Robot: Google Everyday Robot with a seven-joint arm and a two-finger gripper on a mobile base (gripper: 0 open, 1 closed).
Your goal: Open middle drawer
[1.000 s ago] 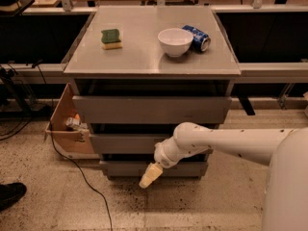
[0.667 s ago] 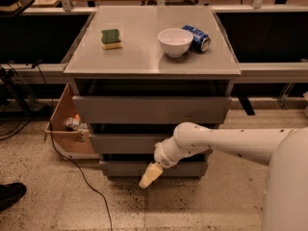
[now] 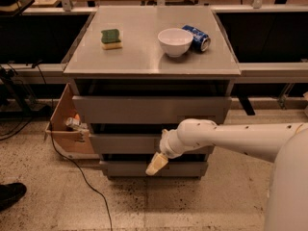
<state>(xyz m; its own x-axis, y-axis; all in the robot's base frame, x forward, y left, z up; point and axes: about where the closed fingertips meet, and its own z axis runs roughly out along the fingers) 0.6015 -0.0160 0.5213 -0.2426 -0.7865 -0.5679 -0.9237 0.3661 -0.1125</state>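
Observation:
The grey cabinet has three stacked drawer fronts. The middle drawer [image 3: 122, 143] is the medium-height front between the taller top front [image 3: 144, 109] and the narrow bottom front [image 3: 125, 168]. It looks pushed in and its tray is hidden. My gripper [image 3: 156, 163], cream-coloured, hangs from the white arm [image 3: 231, 136] that reaches in from the right. It points down and to the left. Its tip is just below the middle drawer's lower edge, in front of the bottom front.
On the cabinet top [image 3: 144, 57] lie a green and yellow sponge [image 3: 111, 38], a white bowl [image 3: 175, 41] and a blue can [image 3: 197, 36] on its side. An open cardboard box [image 3: 67, 126] stands at the left. A black cable [image 3: 82, 177] runs across the floor.
My gripper has risen slightly and shifted a little to the right, closer to the middle drawer's lower edge. The drawers have not moved.

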